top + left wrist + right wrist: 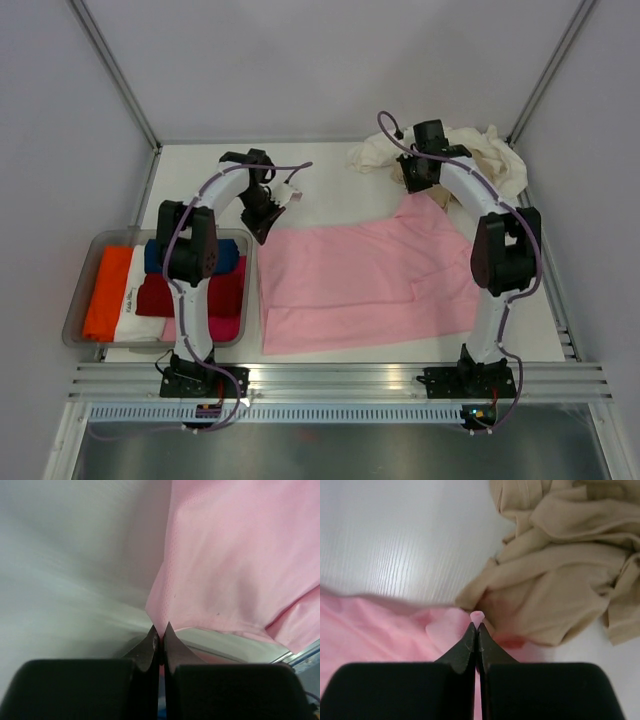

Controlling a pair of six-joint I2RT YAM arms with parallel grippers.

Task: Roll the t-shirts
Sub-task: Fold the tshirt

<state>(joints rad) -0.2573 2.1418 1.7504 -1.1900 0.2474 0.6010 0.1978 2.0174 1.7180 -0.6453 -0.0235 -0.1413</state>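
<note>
We are clamping the left gripper (160, 630) shut on the far-left corner of the flat light-pink cloth t-shirt (360, 285) spread at centre; the right gripper (477, 625) is pinching its far-right corner thinly; that hold may slip, or snag the crumpled tan-beige t-shirt (560, 570) beside it.

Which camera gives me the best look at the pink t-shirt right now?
Top external: nearly the whole pink t-shirt lies spread out. The wrist views show only the corners pinched by the left gripper and right gripper.
</note>
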